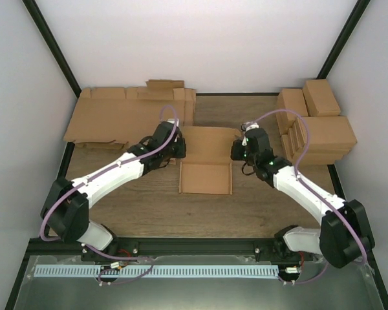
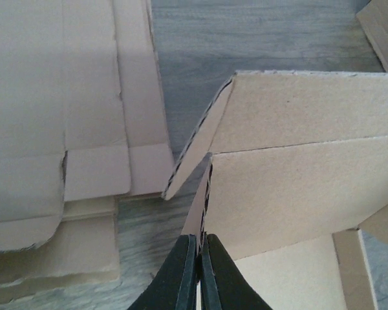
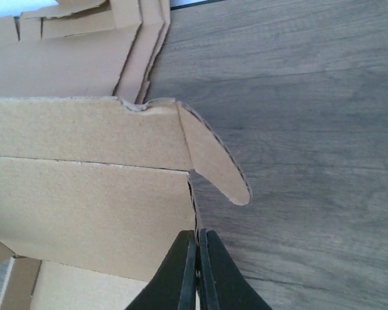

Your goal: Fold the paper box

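A half-formed, plain brown cardboard paper box lies at the middle of the wood-grain table, between the two white robot arms. A shallow tray lies toward the arms' bases, and the broad panel beyond it stands raised.

The left gripper is at the box's left side. In its wrist view the black jaws are pressed together on the thin edge of the left side wall, and a corner tab slants outward from the tall wall behind it. The right gripper mirrors it on the right side. Its jaws likewise pinch the right side wall's edge, and a rounded tab juts over bare table just beyond them.

At the far left of the table sits a pile of flat brown cardboard sheets, near the left arm. At the far right stand stacked closed brown boxes, well apart from the piece held.
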Controlling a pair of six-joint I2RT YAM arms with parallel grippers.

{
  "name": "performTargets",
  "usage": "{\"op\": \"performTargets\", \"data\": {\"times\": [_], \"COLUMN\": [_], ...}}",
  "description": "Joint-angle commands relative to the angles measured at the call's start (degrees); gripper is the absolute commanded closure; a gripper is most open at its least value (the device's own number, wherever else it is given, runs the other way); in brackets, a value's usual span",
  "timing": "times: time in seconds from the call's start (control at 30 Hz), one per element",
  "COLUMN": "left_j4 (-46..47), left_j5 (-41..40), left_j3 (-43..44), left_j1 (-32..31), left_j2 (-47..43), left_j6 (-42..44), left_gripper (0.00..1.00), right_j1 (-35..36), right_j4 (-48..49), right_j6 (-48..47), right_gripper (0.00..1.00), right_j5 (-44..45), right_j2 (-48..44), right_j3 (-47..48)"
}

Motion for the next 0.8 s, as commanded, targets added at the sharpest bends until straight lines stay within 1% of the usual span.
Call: {"op": "performTargets", "data": {"times": [0.0, 0.17, 0.33, 0.5, 0.77], "left_j4": [11.5, 12.9, 14.5, 18.1, 21.7], "left_j5": [0.5, -1.1, -4.0, -5.2, -5.6], "left_j3": [-1.0, -4.0, -7.0, -11.6, -16.8], "left_j1": [-2.8, -5.4, -8.3, -10.4, -13.0], "left_j2": [0.7, 1.1, 1.5, -0.6, -0.3], "left_j6": [-1.6, -4.6, -7.6, -10.2, -15.4], "left_gripper": [0.96, 0.96, 0.96, 0.96, 0.96], "right_j1": [1.4, 3.2, 8.2, 12.9, 14.3], "right_j4": [8.9, 9.2, 8.1, 7.5, 7.4], "right_j6": [4.2, 7.0, 10.7, 13.4, 17.3], "right_gripper": [0.99, 0.99, 0.99, 0.99, 0.99], "right_j5": [1.8, 5.0, 11.1, 16.5, 17.0], "right_j2": [-4.5, -6.6, -6.9, -9.6, -11.3], "right_j3": [-5.0, -8.4, -10.1, -12.6, -18.5]}}
